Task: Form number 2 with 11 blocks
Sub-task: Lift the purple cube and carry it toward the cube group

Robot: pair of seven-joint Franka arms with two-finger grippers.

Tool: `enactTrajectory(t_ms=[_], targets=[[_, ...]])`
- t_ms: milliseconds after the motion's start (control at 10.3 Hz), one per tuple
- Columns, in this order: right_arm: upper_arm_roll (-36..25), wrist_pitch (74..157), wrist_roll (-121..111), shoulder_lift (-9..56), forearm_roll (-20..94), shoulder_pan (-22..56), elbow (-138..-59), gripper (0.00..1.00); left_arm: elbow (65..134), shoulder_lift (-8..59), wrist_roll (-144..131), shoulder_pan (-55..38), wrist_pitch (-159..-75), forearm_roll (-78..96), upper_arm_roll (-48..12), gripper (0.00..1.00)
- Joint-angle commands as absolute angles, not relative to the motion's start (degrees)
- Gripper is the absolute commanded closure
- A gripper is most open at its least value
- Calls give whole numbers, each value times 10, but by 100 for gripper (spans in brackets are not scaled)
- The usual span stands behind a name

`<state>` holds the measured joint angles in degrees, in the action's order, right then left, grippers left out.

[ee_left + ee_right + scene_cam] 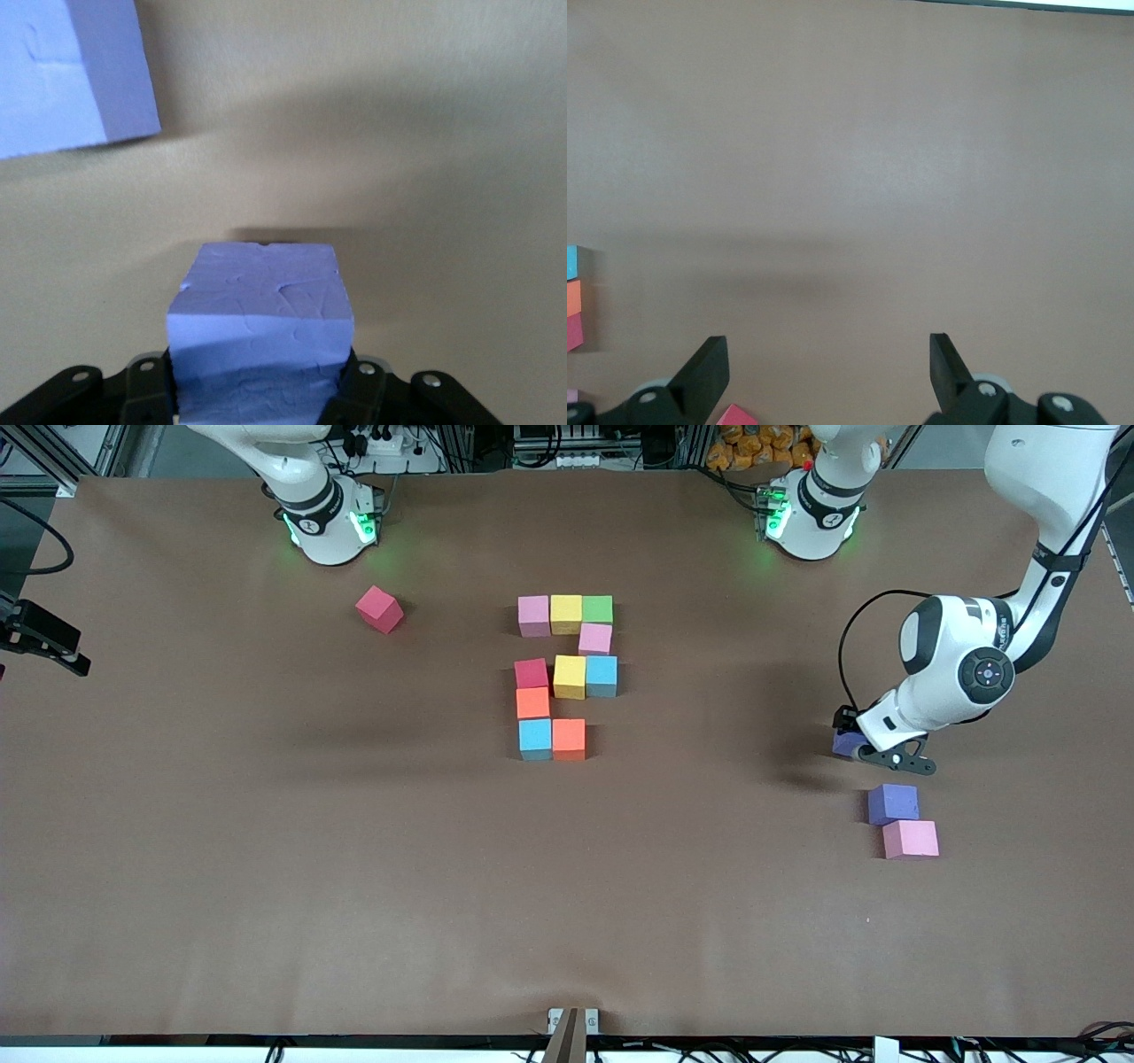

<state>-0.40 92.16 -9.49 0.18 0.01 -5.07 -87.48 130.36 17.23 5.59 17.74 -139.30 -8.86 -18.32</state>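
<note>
Nearest block: pink spare cube [911,839] sits closest to the front camera, at the left arm's end of the table, touching a purple cube [892,803] just farther from the camera.
Left gripper: left gripper [259,390] is clamped on a second purple cube, the held purple cube [260,332], hanging low over the table beside those two spares; I read it as just off the surface.
Right gripper: right gripper [828,367] has its jaws wide and holds nothing; the right arm waits over bare table, with the loose red cube [379,608] well below it and off to one side.
Number 2: the number 2 [565,677] lies mid-table with ten cubes placed; I judge the bottom row lacks its last cube, beside the orange cube [569,738] toward the left arm's end.
Handling: matte, dented surface looks like foam, so I expect it light, a little soft and grippy, not fragile.
Hold: I'd keep the pads on two opposite flat faces, centred, with gentle squeeze so it does not deform or twist.
</note>
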Motion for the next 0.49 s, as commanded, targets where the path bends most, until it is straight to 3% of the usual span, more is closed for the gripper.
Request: enactTrajectory(t_ms=[0, 389], targets=[[0, 921, -91, 4, 10, -57, -869, 0, 1288, 163, -2, 176, -1359, -88, -201, 58], [0, 920, -91, 4, 17, -59, -869, 0, 1267, 165, -82, 176, -1352, -88, -223, 58]])
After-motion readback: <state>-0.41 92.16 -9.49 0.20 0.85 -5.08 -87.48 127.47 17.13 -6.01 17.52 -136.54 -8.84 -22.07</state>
